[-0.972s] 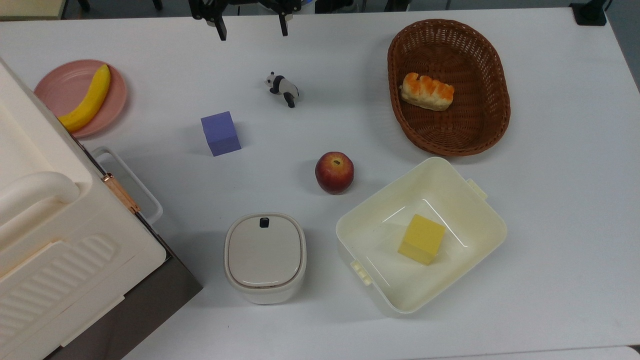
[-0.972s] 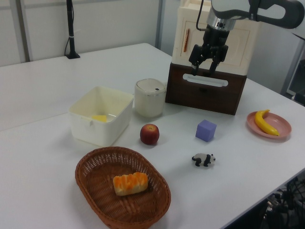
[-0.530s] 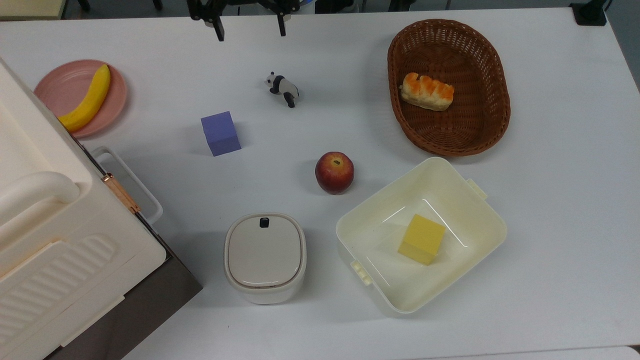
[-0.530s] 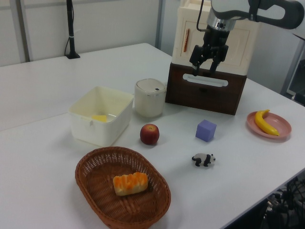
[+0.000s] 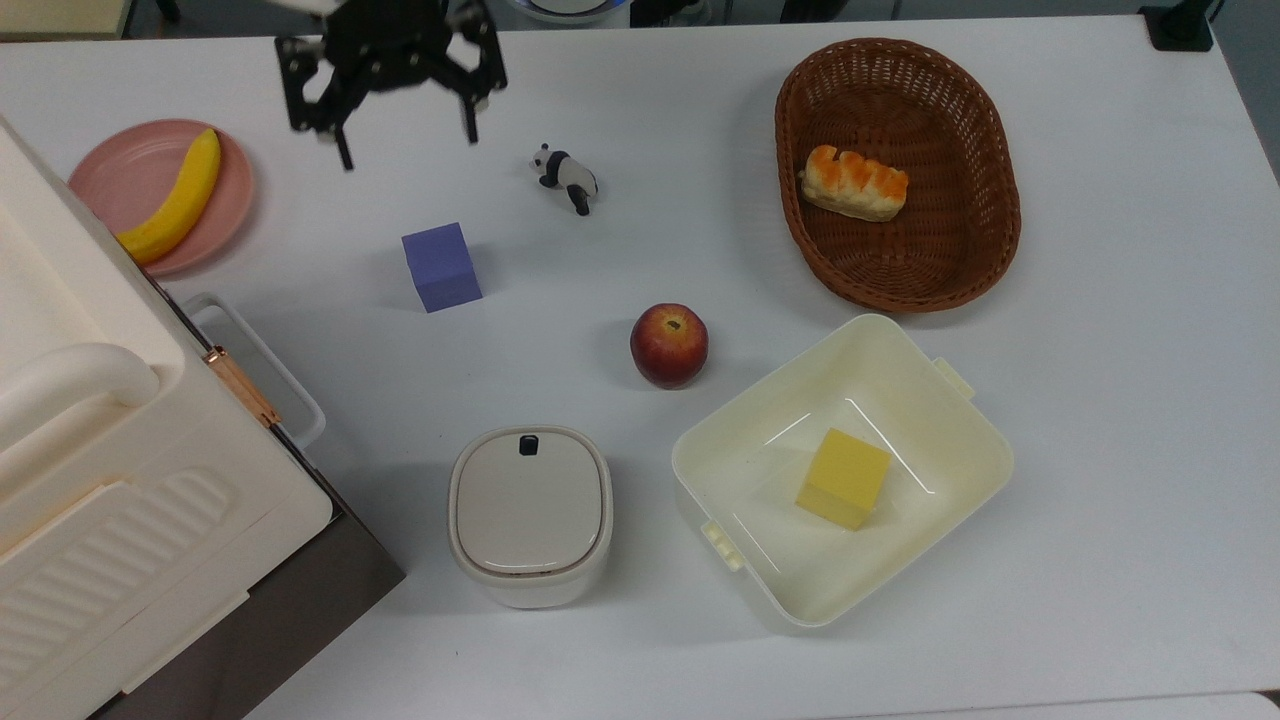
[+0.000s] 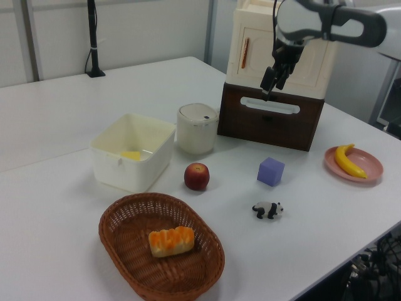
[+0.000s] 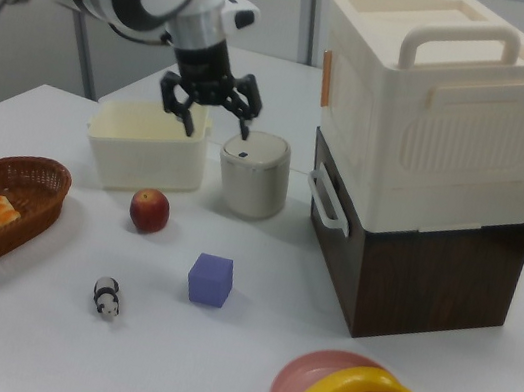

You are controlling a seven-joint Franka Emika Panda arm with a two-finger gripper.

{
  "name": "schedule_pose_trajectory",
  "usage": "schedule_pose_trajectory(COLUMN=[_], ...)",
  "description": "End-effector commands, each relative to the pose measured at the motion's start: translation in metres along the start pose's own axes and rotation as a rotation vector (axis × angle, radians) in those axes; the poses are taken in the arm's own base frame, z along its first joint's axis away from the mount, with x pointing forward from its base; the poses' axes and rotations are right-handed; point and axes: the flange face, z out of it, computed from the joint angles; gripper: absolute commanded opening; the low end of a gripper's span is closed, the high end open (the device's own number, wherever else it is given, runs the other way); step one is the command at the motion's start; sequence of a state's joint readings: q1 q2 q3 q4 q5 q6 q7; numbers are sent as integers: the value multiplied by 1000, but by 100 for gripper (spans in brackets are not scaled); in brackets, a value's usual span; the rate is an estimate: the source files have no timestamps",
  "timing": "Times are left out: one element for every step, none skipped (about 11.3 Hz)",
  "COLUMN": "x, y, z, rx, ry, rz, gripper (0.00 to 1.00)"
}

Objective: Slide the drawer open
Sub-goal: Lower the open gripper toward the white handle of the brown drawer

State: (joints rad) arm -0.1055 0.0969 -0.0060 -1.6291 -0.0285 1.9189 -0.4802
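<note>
Since a second ago the tool [image 5: 405, 145] has swung toward the closed drawer [image 7: 408, 257] under the cream cabinet [image 7: 430, 104], fingers spread, holding nothing; risk: overshooting the white loop handle [image 7: 327, 199] and shoving the stack.

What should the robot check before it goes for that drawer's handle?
1. End effector open: ok, fingers spread wide.
2. End effector empty: ok.
3. Drawer shut: ok, dark front flush with the cabinet.
4. White handle free: ok, nothing on or against it.
5. Table in front of the drawer clear for sliding: ok, the purple cube and the lidded pot stand apart from it.
6. End effector at the handle: not ok, it hangs above the table, away from it.
</note>
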Motion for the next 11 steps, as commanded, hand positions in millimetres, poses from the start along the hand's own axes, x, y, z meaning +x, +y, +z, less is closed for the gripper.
schedule_pose_trajectory(x=[23,24,21,20,18,14,8,12,15,13,14], y=[21,23,28,31,37,51,65,71,79,85,85], z=[37,40,41,45,52,52,54,65,67,70,80], rx=[-88,-98,-105,-106,-106,-119,-136,-143,-152,-154,-149], ry=[10,10,3,-3,-12,4,17,15,21,17,4], rz=[-48,-45,-49,-50,-41,-19,-4,-6,2,8,2], gripper=[100,100,100,100,100,100,100,100,100,100,100])
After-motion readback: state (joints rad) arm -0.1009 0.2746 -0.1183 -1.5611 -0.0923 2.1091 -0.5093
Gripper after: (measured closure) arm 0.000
